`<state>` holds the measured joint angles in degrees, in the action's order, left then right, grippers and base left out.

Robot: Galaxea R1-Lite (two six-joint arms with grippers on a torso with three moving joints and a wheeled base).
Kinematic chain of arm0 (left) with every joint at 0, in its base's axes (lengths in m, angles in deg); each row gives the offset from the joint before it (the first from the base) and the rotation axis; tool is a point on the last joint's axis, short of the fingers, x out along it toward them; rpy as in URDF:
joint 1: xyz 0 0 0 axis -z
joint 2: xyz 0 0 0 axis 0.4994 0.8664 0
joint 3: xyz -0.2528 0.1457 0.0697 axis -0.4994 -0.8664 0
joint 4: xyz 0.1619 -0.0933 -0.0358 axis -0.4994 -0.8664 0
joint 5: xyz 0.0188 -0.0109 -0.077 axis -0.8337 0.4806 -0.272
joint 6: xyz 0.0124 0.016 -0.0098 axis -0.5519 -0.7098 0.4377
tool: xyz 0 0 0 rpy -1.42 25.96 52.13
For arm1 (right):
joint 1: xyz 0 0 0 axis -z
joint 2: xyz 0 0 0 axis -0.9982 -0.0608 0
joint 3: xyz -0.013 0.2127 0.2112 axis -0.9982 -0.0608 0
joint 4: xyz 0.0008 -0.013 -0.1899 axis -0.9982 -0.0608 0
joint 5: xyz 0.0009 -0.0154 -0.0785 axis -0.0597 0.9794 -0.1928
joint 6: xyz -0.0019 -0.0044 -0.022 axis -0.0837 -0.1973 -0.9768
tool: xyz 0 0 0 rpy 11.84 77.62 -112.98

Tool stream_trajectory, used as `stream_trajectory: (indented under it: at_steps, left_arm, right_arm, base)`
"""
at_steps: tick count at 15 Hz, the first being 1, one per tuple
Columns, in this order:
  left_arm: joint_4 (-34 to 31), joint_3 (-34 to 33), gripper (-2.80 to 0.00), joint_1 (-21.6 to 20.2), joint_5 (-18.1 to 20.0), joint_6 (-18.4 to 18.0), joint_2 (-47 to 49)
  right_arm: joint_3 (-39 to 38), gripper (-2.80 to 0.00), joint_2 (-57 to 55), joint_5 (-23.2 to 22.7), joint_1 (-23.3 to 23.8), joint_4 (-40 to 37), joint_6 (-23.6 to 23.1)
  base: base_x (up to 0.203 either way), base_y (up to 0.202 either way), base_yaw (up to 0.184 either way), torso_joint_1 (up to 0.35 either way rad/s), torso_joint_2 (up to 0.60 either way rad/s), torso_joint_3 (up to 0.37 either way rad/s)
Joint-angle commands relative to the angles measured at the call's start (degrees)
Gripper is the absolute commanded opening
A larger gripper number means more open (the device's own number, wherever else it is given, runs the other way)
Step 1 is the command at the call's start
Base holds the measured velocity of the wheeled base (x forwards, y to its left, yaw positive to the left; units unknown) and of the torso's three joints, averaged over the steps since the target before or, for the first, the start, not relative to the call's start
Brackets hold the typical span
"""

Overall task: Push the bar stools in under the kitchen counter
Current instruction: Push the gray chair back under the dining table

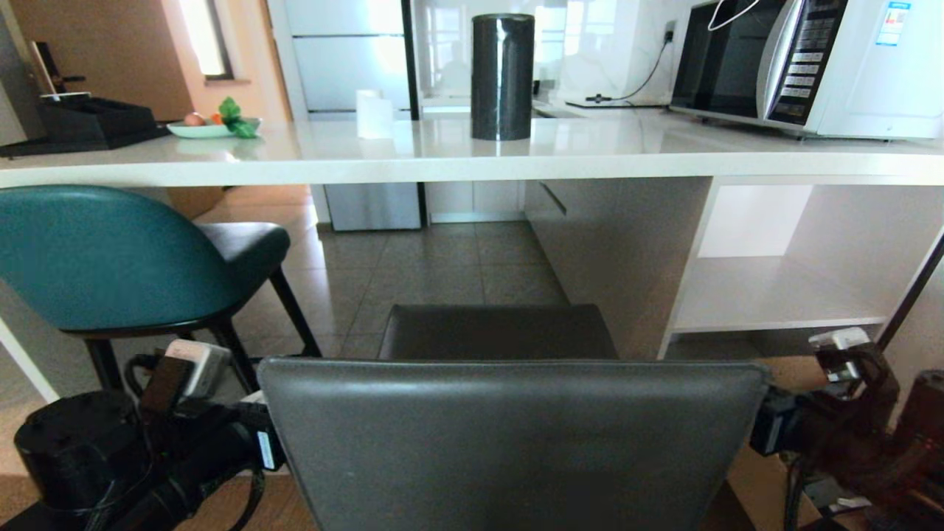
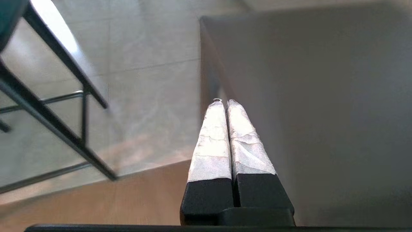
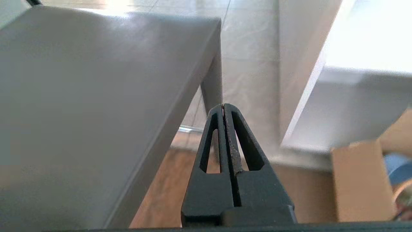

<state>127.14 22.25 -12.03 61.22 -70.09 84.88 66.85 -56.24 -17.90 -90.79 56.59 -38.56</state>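
Writing I cannot read: the microwave [image 1: 811, 63] carries only a small illegible label. I count two stools. The teal stool [image 1: 110, 258] stands at the left, seat partly beneath the counter [image 1: 442, 158] edge. My left gripper [image 2: 224, 102], clenched and empty, sits beside the grey stool [image 1: 509, 435], which stands short of the counter edge; my right gripper [image 3: 223, 106], also clenched, flanks its other side. One black cylinder [image 1: 502, 76] stands mid-counter.

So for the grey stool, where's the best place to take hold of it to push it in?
The flat rectangular back of the grey stool, at its two side edges. It faces the robot squarely, so the shut left gripper and right gripper flanking it can brace from behind and push it toward the counter.
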Motion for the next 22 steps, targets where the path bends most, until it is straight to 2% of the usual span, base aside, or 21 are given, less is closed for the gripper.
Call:
stream_trajectory:
  at_steps: [1,3,5,10,14,18,20,22]
  left_arm:
    - [-1.21,-1.65,-2.8,-0.14,0.39,2.63,-9.31]
    - [-7.32,-1.43,-2.8,0.31,2.13,3.7,-16.27]
    - [-12.41,0.19,-2.8,3.97,3.83,4.07,-19.23]
    - [-17.05,6.13,-2.8,9.66,3.95,2.72,-19.1]
    - [-18.04,6.99,-2.8,9.82,3.93,2.6,-16.54]
    - [-17.96,7.23,-2.8,9.93,4.45,2.69,-15.43]
    - [-17.96,7.32,-2.8,10.29,4.63,2.69,-15.43]
    - [-17.96,7.32,-2.8,11.88,4.63,2.69,-15.43]
  right_arm:
    - [-2.27,-2.8,6.36,-0.24,0.19,0.17,1.65]
    - [-2.38,-2.8,11.73,-0.42,0.0,-3.61,1.85]
    - [-2.39,-2.8,16.32,-0.68,-2.02,-7.47,1.87]
    - [1.09,-2.8,20.25,-0.43,-10.02,-12.69,1.85]
    - [6.61,-2.8,18.0,-0.31,-15.15,-20.45,2.18]
    - [11.83,-2.8,10.19,-0.32,-16.6,-21.04,2.15]
    - [14.21,-2.8,9.94,0.68,-20.38,-21.34,2.02]
    - [16.53,-2.8,9.99,4.71,-26.0,-22.74,1.92]
  base:
    - [0.0,0.0,0.0,0.0,0.0,0.0]
    - [0.0,0.0,0.0,0.0,0.0,0.0]
    - [0.0,0.0,0.0,0.0,0.0,0.0]
    - [0.0,0.0,0.0,0.0,0.0,0.0]
    - [0.0,0.0,0.0,0.0,0.0,0.0]
    - [0.0,0.0,0.0,0.0,0.0,0.0]
    - [0.0,0.0,0.0,0.0,0.0,0.0]
    - [0.0,0.0,0.0,0.0,0.0,0.0]
